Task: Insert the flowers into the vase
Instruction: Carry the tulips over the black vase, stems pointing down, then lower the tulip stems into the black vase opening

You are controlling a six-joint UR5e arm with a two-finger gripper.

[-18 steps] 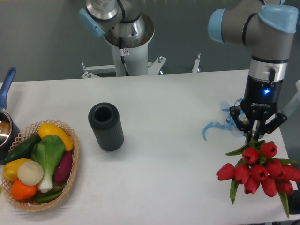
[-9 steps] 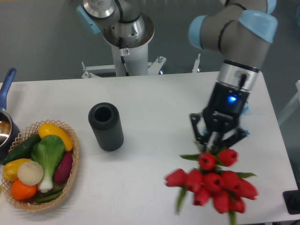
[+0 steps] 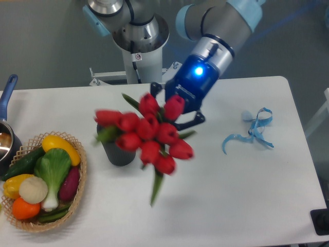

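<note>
The flowers point(image 3: 149, 135), a bunch of red tulips with green leaves, hang in the air, blurred by motion, in front of and just right of the vase point(image 3: 117, 152). The dark grey vase stands upright on the white table, its top mostly hidden behind the blooms. My gripper point(image 3: 177, 110) is above and to the right of the vase, tilted, and shut on the flowers' stems; the blooms cover much of its fingers.
A wicker basket point(image 3: 77, 191) of vegetables sits at the front left. A blue curled ribbon point(image 3: 250, 132) lies on the table at the right. A pot with a blue handle point(image 3: 6, 95) shows at the left edge. The robot base point(image 3: 139, 38) stands behind the table.
My gripper has carried the flowers up off the right front of the table and leftward across to the vase. The ribbon, partly hidden half a second ago, is uncovered again.
</note>
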